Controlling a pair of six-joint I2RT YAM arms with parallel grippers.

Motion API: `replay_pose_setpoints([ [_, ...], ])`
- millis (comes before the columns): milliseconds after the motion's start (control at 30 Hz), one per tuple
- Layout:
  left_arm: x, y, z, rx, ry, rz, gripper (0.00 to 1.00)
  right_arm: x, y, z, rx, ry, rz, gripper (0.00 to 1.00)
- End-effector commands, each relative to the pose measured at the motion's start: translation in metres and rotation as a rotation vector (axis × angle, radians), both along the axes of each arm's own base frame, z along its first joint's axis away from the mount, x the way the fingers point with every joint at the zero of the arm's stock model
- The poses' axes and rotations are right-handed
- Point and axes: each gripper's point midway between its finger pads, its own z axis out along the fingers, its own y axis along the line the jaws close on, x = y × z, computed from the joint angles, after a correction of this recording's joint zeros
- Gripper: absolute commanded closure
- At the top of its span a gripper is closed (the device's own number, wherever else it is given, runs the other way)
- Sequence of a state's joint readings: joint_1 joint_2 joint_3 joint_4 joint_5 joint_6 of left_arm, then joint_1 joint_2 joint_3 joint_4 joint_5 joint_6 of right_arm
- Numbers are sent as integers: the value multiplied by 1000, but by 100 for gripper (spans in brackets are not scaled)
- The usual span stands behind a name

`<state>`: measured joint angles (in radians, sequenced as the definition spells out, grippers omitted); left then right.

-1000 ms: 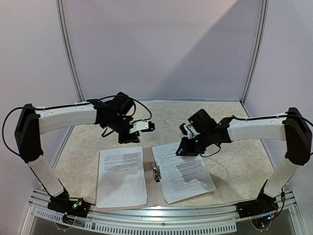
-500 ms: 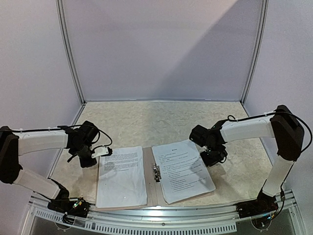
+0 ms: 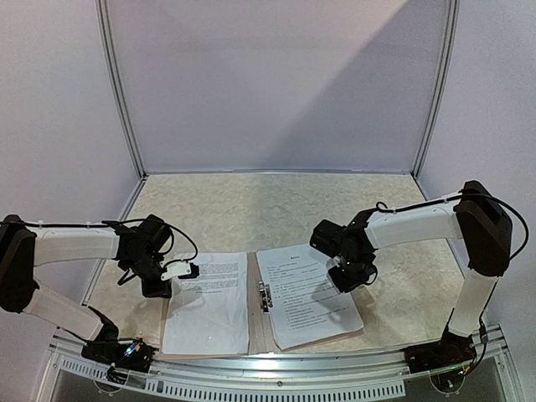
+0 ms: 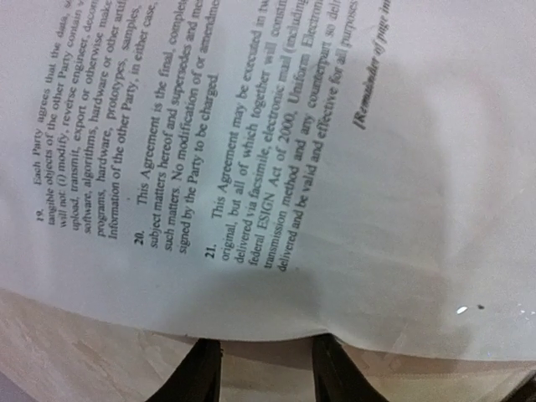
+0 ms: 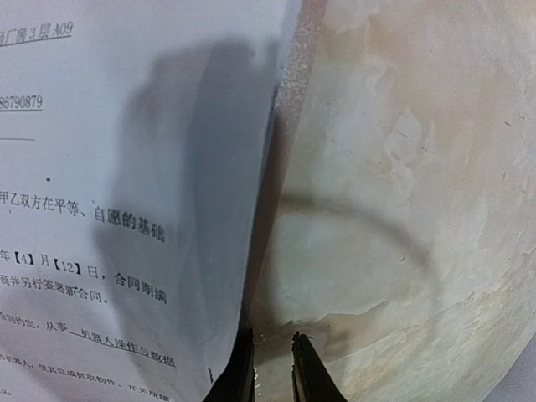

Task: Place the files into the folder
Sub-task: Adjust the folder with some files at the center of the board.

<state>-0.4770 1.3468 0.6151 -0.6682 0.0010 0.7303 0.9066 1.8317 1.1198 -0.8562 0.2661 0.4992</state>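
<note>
Broadly, the job looks well along: on the marbled counter (image 3: 276, 201) the tan folder (image 3: 256, 322) lies open at the near edge, and the files (image 3: 208, 306) rest on both leaves, one stack left of the spine clip (image 3: 265, 295) and one right of it. The right stack sits slightly askew, its near corner close to the leaf's edge. What seems left is squaring the sheets, perhaps securing them under the clip, and closing the cover. The left tool (image 3: 186, 270) hangs low at the outer edge of the left stack; its wrist view shows the fingers parted, released, with the paper's edge just ahead of them and nothing between. The right tool (image 3: 347, 280) sits at the outer edge of the right stack, fingers drawn close with only a slim gap, the sheet's edge just beside one tip, grasping nothing that I can see.
</note>
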Motion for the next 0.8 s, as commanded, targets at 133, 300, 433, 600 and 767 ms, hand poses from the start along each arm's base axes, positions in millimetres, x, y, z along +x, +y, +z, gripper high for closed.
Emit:
replay_pose_setpoints([
  [133,-10,-13,-2,-48,41,-43,60,-6,17,6,83,27,-8,83],
  [300,-6,2,-1,15,-3,-27,60,-6,0,14,19,3,-18,81],
  [433,1,14,7,70,-48,-7,58,-9,-18,20,-70,6,-17,81],
  [600,1,29,12,118,-71,22,56,-27,-30,13,-61,41,-50,81],
  [767,-2,46,6,182,-69,52,55,-36,8,7,112,74,-48,82],
])
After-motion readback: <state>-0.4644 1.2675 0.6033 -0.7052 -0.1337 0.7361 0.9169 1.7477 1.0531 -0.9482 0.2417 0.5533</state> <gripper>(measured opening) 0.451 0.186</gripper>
